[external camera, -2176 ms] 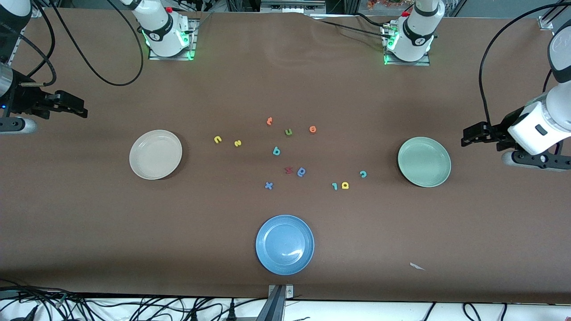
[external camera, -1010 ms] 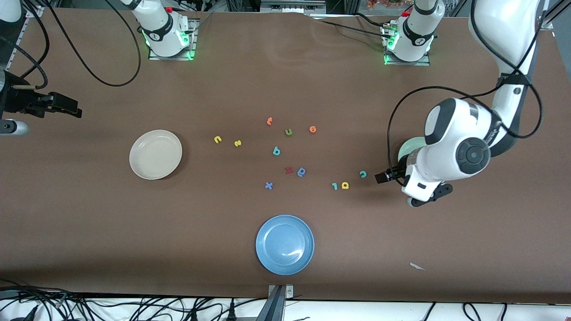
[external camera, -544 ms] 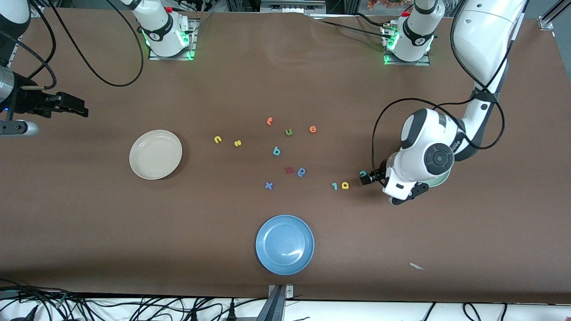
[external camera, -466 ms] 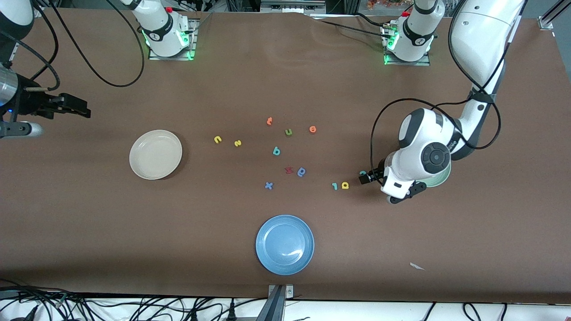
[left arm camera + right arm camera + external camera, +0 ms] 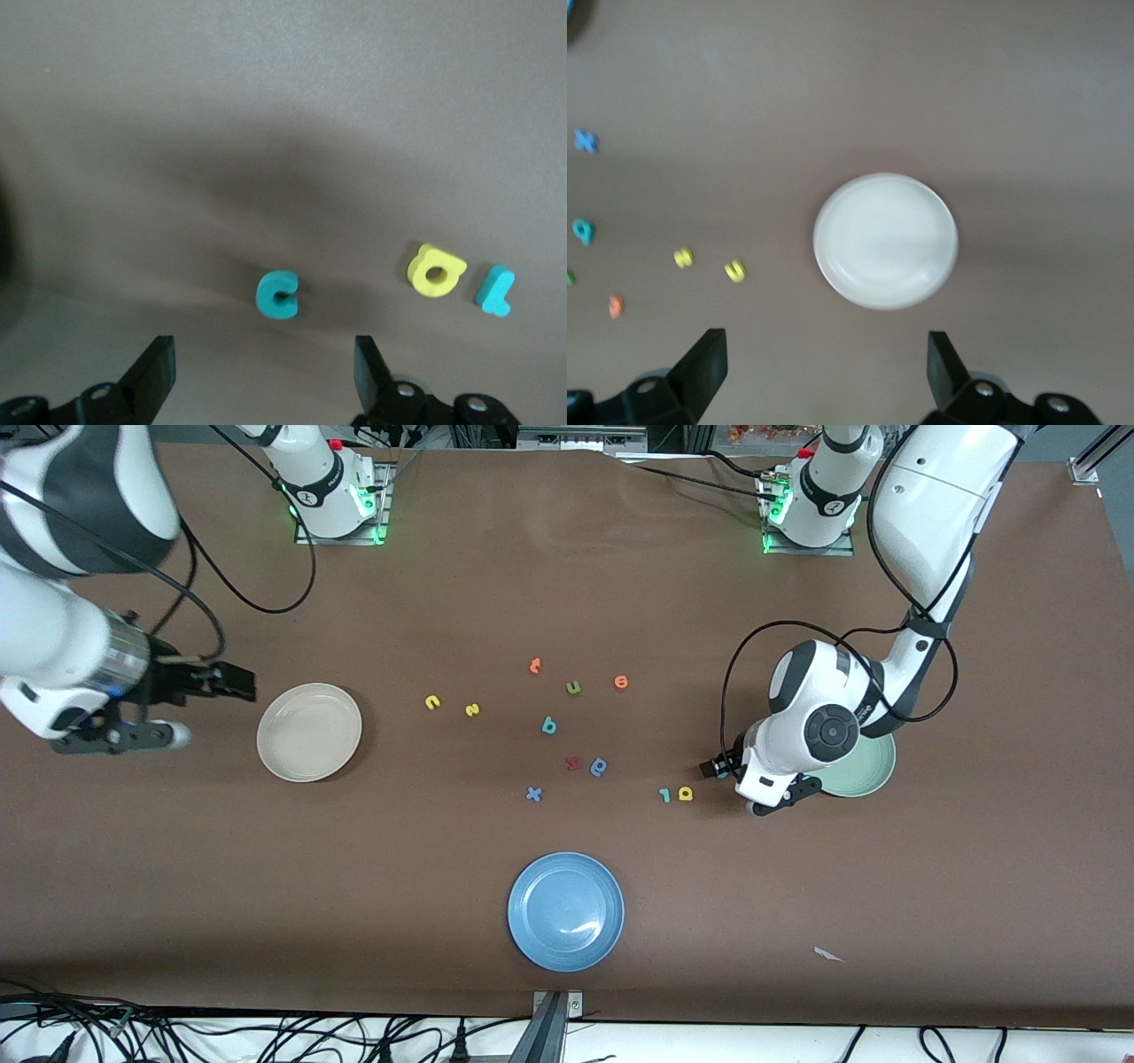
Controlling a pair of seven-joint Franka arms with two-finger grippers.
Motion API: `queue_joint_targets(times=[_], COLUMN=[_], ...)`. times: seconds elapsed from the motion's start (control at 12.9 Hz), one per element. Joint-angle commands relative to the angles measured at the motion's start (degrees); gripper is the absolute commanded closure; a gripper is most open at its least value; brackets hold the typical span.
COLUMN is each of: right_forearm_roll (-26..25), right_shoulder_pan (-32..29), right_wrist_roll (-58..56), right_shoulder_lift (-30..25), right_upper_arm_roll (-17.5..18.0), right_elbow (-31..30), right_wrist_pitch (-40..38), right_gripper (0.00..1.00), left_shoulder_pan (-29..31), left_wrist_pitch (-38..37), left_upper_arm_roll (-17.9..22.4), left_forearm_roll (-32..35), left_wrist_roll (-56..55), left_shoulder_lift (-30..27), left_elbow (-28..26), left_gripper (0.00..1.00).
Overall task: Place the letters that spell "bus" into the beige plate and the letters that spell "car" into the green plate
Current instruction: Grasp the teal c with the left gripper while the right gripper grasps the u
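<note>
On the front view, right-centre of frame, the left gripper has swung in from the frame's right edge and now sits low over the teal "c", jaws spread, nothing held. The green plate is half hidden under that arm's wrist and looks empty. Yellow "a" and teal "r" lie on the tabletop just beside the gripper, toward frame centre. At left of frame the right gripper has moved in beside the beige plate, jaws released, empty. Yellow "u", yellow "s" and teal "b" are untouched mid-frame.

Left wrist view: the "c" lies centred between the wide-spread fingers, apart from both. So the first pick for "car" looks lined up; a short drop and a pinch remain.

Right wrist view: beige plate at centre, empty; yellow pair at left of frame. No letter is delivered yet.
</note>
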Motion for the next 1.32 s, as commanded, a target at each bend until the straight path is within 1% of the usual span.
queue_joint_targets(times=[0.0, 0.16, 0.39, 0.47, 0.54, 0.62, 0.78, 0.85, 1.01, 1.09, 1.17, 1.24], right_forearm_roll=[0.3, -0.5, -0.7, -1.3, -2.3, -3.1, -5.2, -6.2, -6.9, -7.0, -7.1, -7.8], right_shoulder_pan=[0.0, 0.0, 0.0, 0.0, 0.0, 0.1, 0.1, 0.2, 0.4, 0.5, 0.5, 0.7], right_wrist_roll=[3.6, 5.4, 7.9, 8.0, 8.3, 10.1, 13.6, 14.7, 14.8, 15.1, 16.4, 18.2], right_shoulder_lift=[0.3, -0.2, -1.5, -1.8, -1.8, -1.5, -1.3, -1.2, -0.9, -0.6, 0.0, 1.0], right_upper_arm_roll=[3.5, 6.7, 8.3, 8.9, 9.6, 9.6, 11.7, 12.0, 12.1, 12.8, 13.6, 13.8], right_elbow=[-6.3, -13.4, -23.8, -26.8, -29.6, -32.2, -39.2, -41.4, -42.5, -42.9, -43.9, -44.9], right_wrist_pitch=[8.0, 17.1, 26.1, 29.0, 32.4, 35.3, 44.1, 47.2, 48.4, 48.7, 50.5, 53.6], right_gripper=[0.0, 0.0, 0.0, 0.0, 0.0, 0.0, 0.0, 0.0, 0.0, 0.0, 0.0, 0.0], left_shoulder_pan=[-1.2, -1.3, -1.5, -1.5, -1.7, -2.0, -1.9, -1.9, -1.8, -1.8, -1.8, -1.8], left_wrist_pitch=[2.2, 2.3, 2.2, 2.3, 2.4, 3.7, 4.7, 4.7, 4.7, 4.7, 4.7, 4.7], left_upper_arm_roll=[0.5, 0.5, 0.6, 0.6, 0.7, 0.9, 0.9, 0.8, 0.8, 0.7, 0.7, 0.7], left_forearm_roll=[-0.2, -0.2, -0.2, -0.2, -0.1, 0.8, 6.6, 9.1, 9.7, 9.7, 9.7, 9.6], left_wrist_roll=[-1.2, -1.3, -1.6, -1.6, -1.7, -2.8, -7.9, -9.8, -10.4, -10.4, -10.6, -11.0], left_shoulder_lift=[1.5, 2.3, 2.8, 3.0, 3.4, 3.4, 3.7, 3.8, 4.0, 4.0, 4.1, 4.1], left_elbow=[0.0, 0.0, 0.0, 0.0, 0.0, 0.0, 0.0, 0.0, 0.0, 0.0, 0.0, 0.0], left_gripper=[0.17, 0.23, 0.26, 0.3, 0.32, 0.32, 0.32, 0.32, 0.32, 0.32, 0.35, 0.41])
